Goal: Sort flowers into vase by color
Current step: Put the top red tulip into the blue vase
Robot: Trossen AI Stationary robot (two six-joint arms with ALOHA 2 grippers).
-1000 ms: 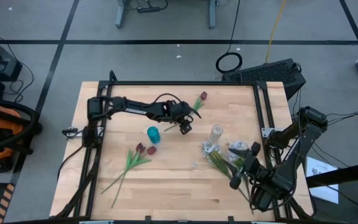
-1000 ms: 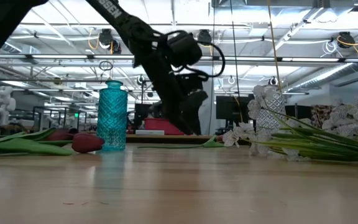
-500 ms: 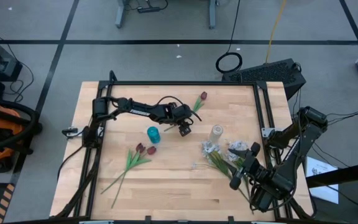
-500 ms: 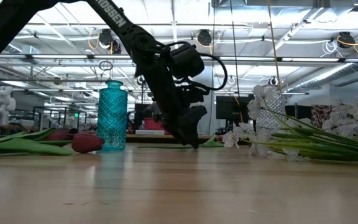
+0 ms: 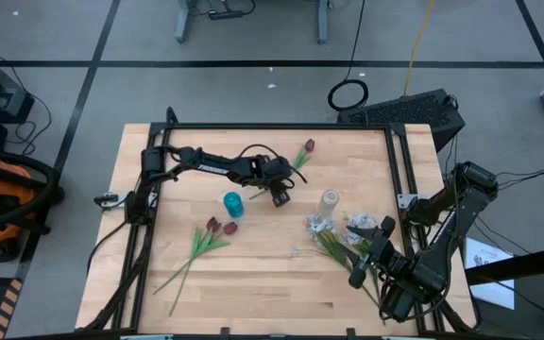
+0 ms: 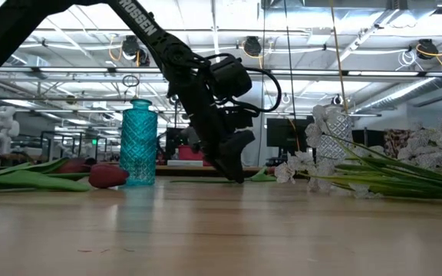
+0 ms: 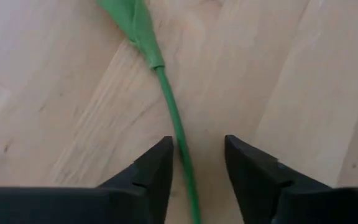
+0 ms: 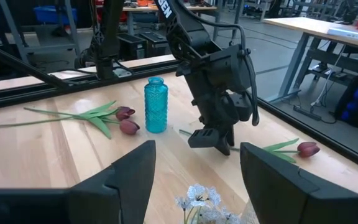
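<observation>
A red tulip (image 5: 308,146) lies on the table at the far middle; its green stem (image 7: 169,106) runs toward the blue vase (image 5: 233,203). My left gripper (image 5: 280,195) is open and points down, low over the table, with a finger on either side of that stem (image 7: 197,146), touching nothing. Two more red tulips (image 5: 217,227) lie near the blue vase. White sprays (image 5: 343,241) lie beside a clear vase (image 5: 330,201). My right gripper (image 5: 368,253) is open and empty near the white sprays.
Both vases stand upright near the table's middle, the blue one (image 6: 139,142) close to my left gripper (image 6: 235,172). A black frame (image 5: 281,127) borders the table's far and side edges. Bare wood (image 5: 272,283) lies along the near edge.
My left gripper has gone down to just above the table, coming to stand over the single tulip's stem. The flowers and vases have kept still.
</observation>
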